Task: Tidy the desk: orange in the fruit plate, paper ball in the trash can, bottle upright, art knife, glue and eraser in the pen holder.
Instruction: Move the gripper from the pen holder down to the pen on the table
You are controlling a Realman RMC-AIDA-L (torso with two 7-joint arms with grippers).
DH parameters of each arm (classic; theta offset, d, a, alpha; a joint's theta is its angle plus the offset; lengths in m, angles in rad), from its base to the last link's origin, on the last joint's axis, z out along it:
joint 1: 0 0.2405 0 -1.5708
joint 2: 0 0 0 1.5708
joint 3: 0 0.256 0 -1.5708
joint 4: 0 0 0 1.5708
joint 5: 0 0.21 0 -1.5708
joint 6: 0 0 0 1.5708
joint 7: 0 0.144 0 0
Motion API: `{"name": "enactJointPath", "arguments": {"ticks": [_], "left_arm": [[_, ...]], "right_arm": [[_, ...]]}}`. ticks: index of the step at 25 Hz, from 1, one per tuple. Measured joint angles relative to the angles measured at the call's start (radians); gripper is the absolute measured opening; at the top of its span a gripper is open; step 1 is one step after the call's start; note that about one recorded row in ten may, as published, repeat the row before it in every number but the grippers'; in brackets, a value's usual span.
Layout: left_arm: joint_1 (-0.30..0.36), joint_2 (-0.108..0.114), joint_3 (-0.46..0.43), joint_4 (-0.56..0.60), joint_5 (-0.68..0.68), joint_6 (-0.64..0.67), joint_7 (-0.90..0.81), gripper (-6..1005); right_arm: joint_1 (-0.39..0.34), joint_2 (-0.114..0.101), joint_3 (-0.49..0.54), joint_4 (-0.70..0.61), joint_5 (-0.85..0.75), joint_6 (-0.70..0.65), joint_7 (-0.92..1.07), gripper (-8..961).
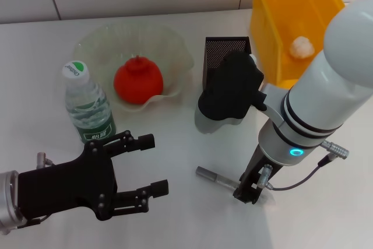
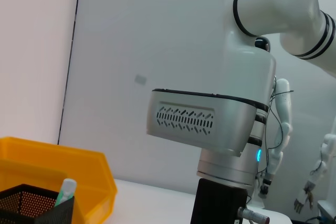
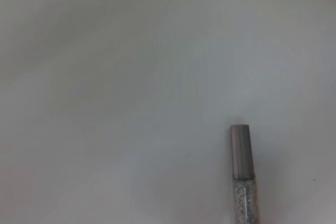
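The orange (image 1: 137, 81) lies in the pale-green fruit plate (image 1: 175, 42). The bottle (image 1: 87, 104) stands upright left of the plate. The paper ball (image 1: 301, 46) lies in the yellow trash can (image 1: 268, 16). The black mesh pen holder (image 1: 224, 51) is partly hidden by my right arm. In the left wrist view the pen holder (image 2: 31, 203) holds a white-green tube (image 2: 65, 190). The grey art knife (image 1: 214, 175) lies on the table and shows in the right wrist view (image 3: 241, 153). My right gripper (image 1: 246, 193) is down on its right end, part open. My left gripper (image 1: 154, 164) is open and empty at the front left. The eraser is out of view.
The white table (image 1: 175, 144) ends at a tiled wall at the back. My right arm (image 1: 326, 86) leans over the space between the pen holder and the trash can. The trash can also shows in the left wrist view (image 2: 52, 169).
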State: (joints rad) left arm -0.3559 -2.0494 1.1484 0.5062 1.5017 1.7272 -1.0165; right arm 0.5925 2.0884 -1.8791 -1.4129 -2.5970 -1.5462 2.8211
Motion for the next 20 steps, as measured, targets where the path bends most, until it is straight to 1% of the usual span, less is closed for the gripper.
{"name": "enactJointPath", "arguments": {"ticks": [11,16,20], "left_arm": [[0.003,0.000,0.000,0.000,0.000,0.006,0.002,815],[0.003,0.000,-0.002,0.000,0.000,0.009,0.002,815],[0.003,0.000,-0.003,0.000,0.000,0.013,0.001,815]], "right_arm": [[0.001,0.001,0.000,0.019,0.006,0.002,-0.005,215],[0.001,0.001,-0.001,0.030,0.006,0.002,-0.007,127],[0.001,0.001,-0.002,0.026,0.006,0.002,-0.008,112]]}}
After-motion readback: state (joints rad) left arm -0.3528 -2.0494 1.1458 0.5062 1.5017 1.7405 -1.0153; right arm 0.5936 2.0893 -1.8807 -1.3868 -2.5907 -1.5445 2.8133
